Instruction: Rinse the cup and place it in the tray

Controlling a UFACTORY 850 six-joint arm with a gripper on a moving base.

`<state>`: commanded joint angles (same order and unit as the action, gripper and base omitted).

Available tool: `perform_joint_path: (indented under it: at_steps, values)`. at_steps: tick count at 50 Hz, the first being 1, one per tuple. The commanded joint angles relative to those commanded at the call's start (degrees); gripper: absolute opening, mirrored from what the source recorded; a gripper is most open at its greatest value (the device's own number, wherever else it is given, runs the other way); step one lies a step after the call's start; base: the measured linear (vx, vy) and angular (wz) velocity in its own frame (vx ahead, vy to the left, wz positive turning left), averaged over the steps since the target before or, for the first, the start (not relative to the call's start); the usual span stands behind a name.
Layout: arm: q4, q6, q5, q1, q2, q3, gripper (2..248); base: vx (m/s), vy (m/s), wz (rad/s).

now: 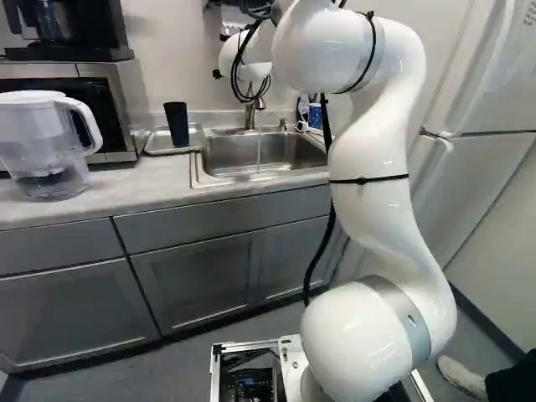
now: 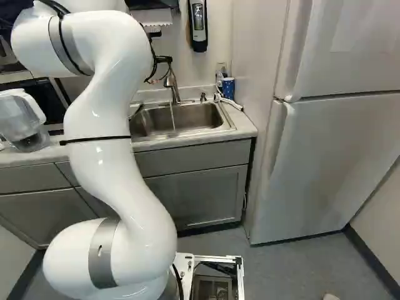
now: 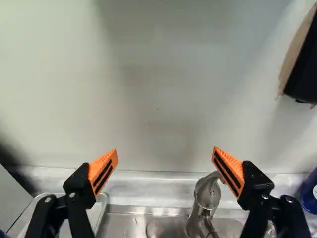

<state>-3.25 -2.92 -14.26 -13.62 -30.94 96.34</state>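
Observation:
The black cup (image 1: 177, 124) stands upright, wide end up, on the shallow metal tray (image 1: 198, 136) left of the sink in the left base view. From the faucet (image 2: 172, 83) a thin stream of water (image 2: 172, 115) falls into the sink (image 2: 200, 117). My gripper (image 2: 164, 60) is raised near the faucet, mostly hidden by the arm. In the wrist view the gripper (image 3: 165, 161) is open, facing the wall with nothing between its orange pads; the faucet (image 3: 205, 201) shows beyond and beside one finger, the tray's corner (image 3: 101, 202) by the other.
A clear water pitcher (image 1: 46, 142) stands on the counter (image 1: 126, 194), with a microwave (image 1: 126, 109) behind it. A blue cup (image 2: 228, 88) and a bottle are at the sink's back corner. The refrigerator (image 2: 331, 162) rises to the right, and a black dispenser (image 2: 198, 25) hangs on the wall.

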Motion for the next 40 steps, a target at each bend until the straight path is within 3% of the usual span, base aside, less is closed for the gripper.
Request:
perform_joint_path:
  at_steps: [40]
  values:
    - [-1.6,0.0,0.9,-0.3,3.2,-3.9,247,0.000,0.000,0.000]
